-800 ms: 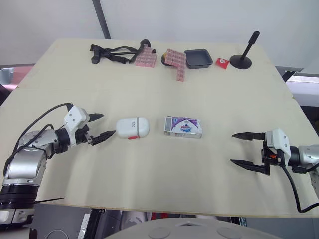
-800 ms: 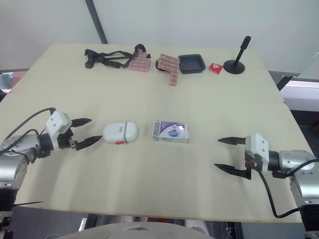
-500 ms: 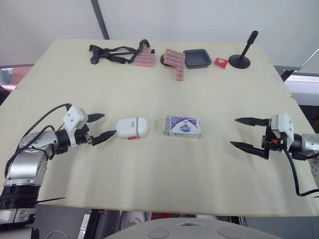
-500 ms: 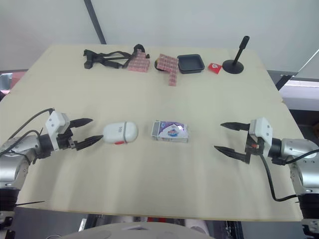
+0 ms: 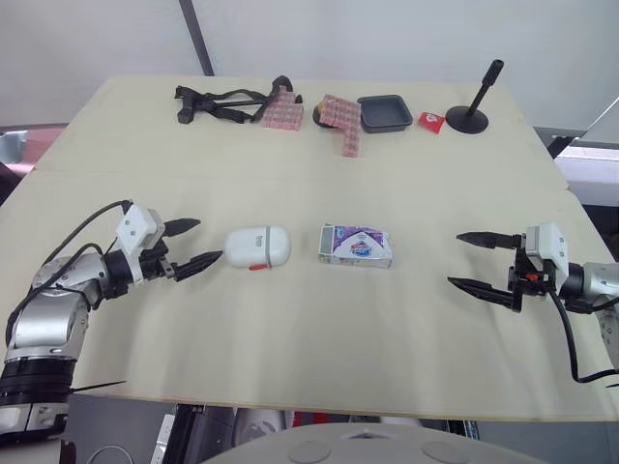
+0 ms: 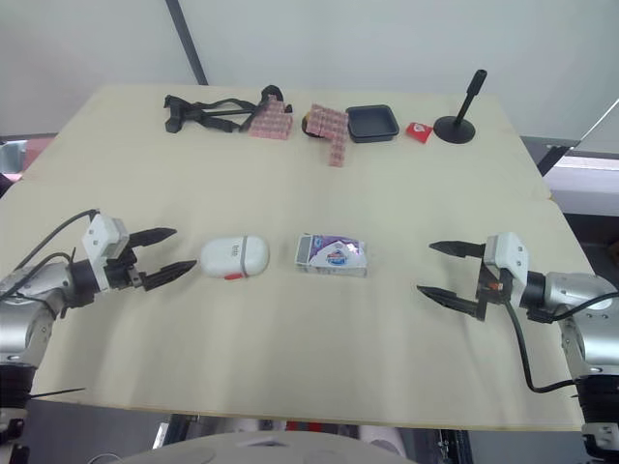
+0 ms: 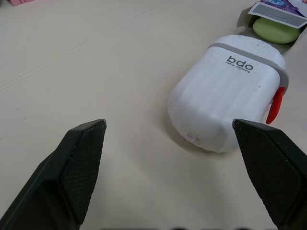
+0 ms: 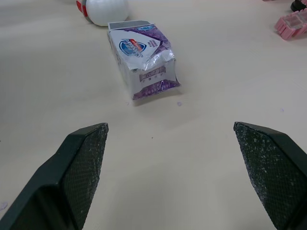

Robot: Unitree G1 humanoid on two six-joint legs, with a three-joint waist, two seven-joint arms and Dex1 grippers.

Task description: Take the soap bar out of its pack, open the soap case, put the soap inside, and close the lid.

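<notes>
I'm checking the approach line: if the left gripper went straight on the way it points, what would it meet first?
Most likely the white soap case, lying closed just ahead of the open left gripper. The soap pack lies beyond it.

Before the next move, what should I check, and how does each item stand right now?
1. Left tool open and empty, pointing at the case: ok.
2. Right tool open and empty, facing the pack: ok.
3. Pack end open, green soap showing inside: ok.
4. Soap out of the pack: not ok.
5. Case lid open: not ok, it is shut.
6. Red latch released: cannot tell.
</notes>
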